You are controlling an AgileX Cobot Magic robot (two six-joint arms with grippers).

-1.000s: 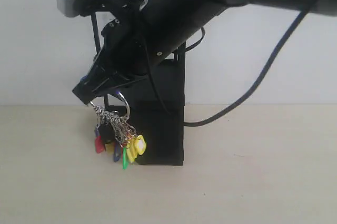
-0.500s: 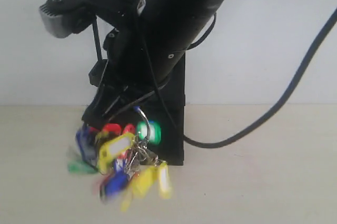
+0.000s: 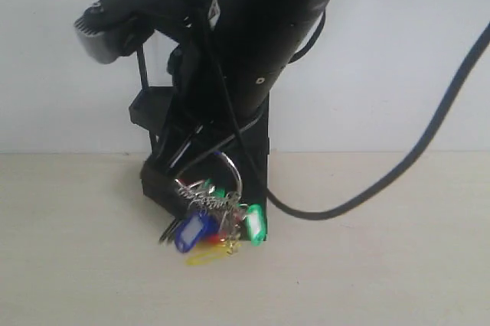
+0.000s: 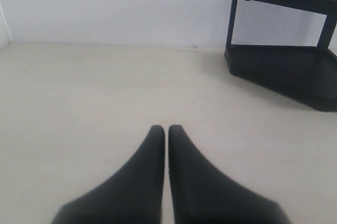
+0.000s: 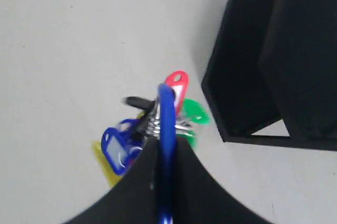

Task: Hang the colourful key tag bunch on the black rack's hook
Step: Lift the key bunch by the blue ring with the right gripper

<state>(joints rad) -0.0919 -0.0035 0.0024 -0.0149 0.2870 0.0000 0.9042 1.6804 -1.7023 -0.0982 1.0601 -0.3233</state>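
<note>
Beside black rack (image 5: 247, 77), right gripper (image 5: 167, 149) pinches key bunch (image 5: 151, 123)

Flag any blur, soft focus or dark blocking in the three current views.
Exterior view: the right arm's black bulk hides most of the black rack, and the colourful key tag bunch is slightly smeared. Left wrist view: the rack is sharp, the left gripper soft near the lens. Right wrist view: soft throughout, with the tags and the right gripper blurred.
</note>
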